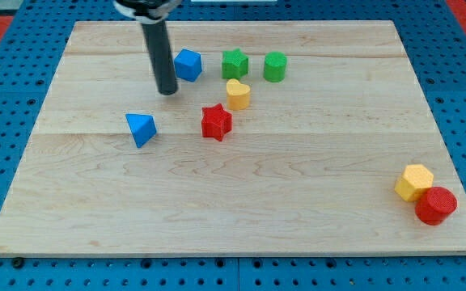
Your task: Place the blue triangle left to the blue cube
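Blue triangle (141, 128) below-left of my tip (167, 91), apart; blue cube (188, 65) just right of it; no end effector jaws.

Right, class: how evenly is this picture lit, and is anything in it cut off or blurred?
Camera view: even, soft light, with only faint shadows under blocks such as the blue triangle and blue cube; no strong glare on the wooden board; the rod's top is cropped and slightly blurred, my tip sharp.
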Controlling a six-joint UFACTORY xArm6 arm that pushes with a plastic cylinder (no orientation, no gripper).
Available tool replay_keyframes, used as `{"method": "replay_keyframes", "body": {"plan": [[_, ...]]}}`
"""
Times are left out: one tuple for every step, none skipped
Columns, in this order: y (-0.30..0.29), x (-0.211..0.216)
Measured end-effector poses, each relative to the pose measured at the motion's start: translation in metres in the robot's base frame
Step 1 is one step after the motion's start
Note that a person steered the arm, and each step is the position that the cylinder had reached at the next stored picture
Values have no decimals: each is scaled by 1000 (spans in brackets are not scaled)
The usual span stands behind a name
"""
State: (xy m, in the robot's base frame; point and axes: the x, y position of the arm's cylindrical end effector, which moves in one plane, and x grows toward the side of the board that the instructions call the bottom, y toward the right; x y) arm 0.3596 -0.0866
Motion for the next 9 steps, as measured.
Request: {"method": "replay_keyframes", "body": {"plan": [[12, -5], [12, -23], [18, -29], [-6, 4], [19, 74], [15, 110], [-16, 106], [-48, 78], [-87, 64]]}}
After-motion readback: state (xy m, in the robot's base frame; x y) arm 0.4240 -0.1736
